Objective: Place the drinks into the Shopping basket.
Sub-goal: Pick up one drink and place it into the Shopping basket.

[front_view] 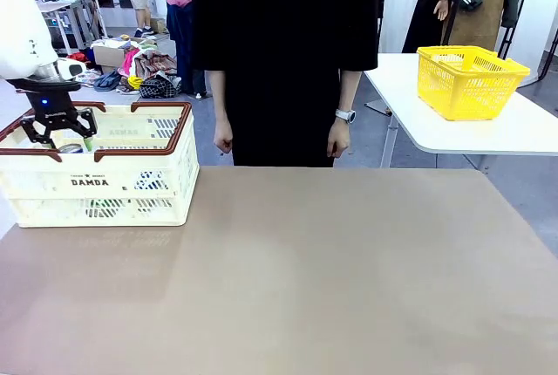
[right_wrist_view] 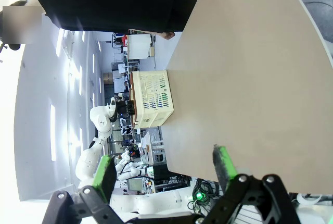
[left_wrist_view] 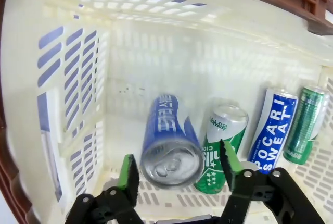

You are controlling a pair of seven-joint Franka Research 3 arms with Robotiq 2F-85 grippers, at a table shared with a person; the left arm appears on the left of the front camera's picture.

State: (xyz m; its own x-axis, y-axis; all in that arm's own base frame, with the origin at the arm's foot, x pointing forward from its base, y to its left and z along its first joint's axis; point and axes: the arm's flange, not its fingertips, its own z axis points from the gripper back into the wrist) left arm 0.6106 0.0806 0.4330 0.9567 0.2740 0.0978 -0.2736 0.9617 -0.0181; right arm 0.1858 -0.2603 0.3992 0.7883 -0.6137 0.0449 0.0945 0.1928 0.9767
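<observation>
A: Starting with the front view. Large cream-white slotted plastic Shopping basket (front_view: 131, 185) with the dark brown rim sits at the left edge of the frame on the tan table (front_view: 331, 279). Left gripper (front_view: 57, 135) hangs just over its opening, upper left, jaws spread. Nothing between them that I can see.

B: Any cans out on the table?

A: None in this view. Person in black (front_view: 283, 52) stands at the far side, top centre, hands down. Small bright yellow basket (front_view: 469, 80) on a white side table (front_view: 488, 131), upper right, not ours.

B: Left wrist view?

A: Looking down into the basket. Green-padded fingers (left_wrist_view: 128, 171) at the bottom edge stand apart, clamped on nothing. Below them a slim blue metal can (left_wrist_view: 170, 141) lies with its silver top toward the camera, lower centre. Beside it a green can with white markings (left_wrist_view: 221, 148), then a blue-and-white can lettered POCARI SWEAT (left_wrist_view: 273, 130), then another green can (left_wrist_view: 304, 125) at the right wall. All four in the basket.

B: Right wrist view?

A: Rolled sideways. Right gripper (right_wrist_view: 164, 169) at the bottom, jaws apart and empty, over bare table. Shopping basket small at left-centre.

B: Progress?

A: I'd judge it nearly finished: drinks are in, last one looks released. Left arm only needs to clear the basket.
</observation>
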